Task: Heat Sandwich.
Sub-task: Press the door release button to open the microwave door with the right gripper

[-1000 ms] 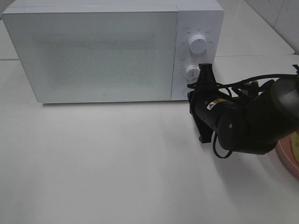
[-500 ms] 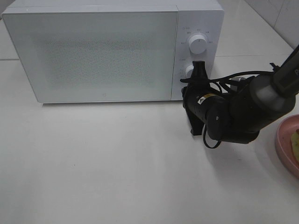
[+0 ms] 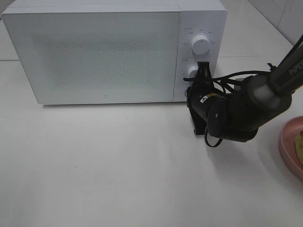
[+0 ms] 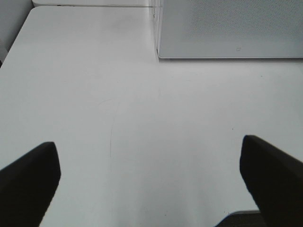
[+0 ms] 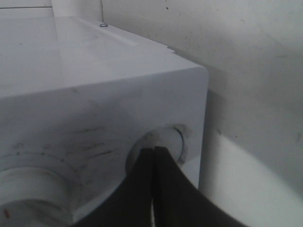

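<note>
Hovering over the near part of the desk [image 4: 142, 94], the left pincer [image 4: 150, 177] holds its fingers wide apart and grips nothing. Farther along, at the desk's right edge, the sandwich [image 3: 299, 141] lies on a pink plate [image 3: 285, 137], both cut off by the frame and well apart from the oven. Beyond them, the right pincer [image 5: 154, 152], its fingers pressed together into one point, meets the round button [image 5: 179, 141] at the lower right corner of the microwave [image 3: 208, 28], which stands toward the desk's far edge with its door [image 3: 94, 52] shut. The step appears to be the door release. A straight, centred push would serve best, keeping the tips off the lower dial [image 3: 191, 71] just above, followed by a withdrawal clear of the door's swing.
</note>
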Robot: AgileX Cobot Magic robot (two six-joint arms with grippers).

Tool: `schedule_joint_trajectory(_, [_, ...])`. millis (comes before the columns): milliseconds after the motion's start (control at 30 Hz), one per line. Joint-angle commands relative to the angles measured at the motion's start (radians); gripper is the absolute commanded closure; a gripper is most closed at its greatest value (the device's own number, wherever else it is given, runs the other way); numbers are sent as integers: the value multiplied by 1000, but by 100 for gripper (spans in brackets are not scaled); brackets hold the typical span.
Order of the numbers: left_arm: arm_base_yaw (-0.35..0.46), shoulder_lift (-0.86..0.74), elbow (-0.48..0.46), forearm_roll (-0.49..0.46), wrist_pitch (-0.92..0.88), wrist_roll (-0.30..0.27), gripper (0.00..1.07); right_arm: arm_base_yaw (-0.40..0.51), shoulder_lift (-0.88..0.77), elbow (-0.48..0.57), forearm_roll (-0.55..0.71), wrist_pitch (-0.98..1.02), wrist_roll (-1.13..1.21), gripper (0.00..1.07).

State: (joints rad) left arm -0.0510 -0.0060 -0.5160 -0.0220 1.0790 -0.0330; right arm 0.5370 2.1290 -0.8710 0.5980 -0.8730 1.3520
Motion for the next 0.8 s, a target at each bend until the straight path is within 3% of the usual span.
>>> schedule_joint_trajectory(33, [-5, -19, 1, -2, -9, -2, 9, -6, 3, -32, -2, -29, -19, 107])
schedule_joint_trajectory(500, [-5, -19, 1, -2, -9, -2, 9, -47, 6, -79, 11, -181, -58, 107])
schedule_joint_trajectory(800, [-5, -19, 1, -2, -9, -2, 9, -109, 28, -189, 12, -183, -106, 107])
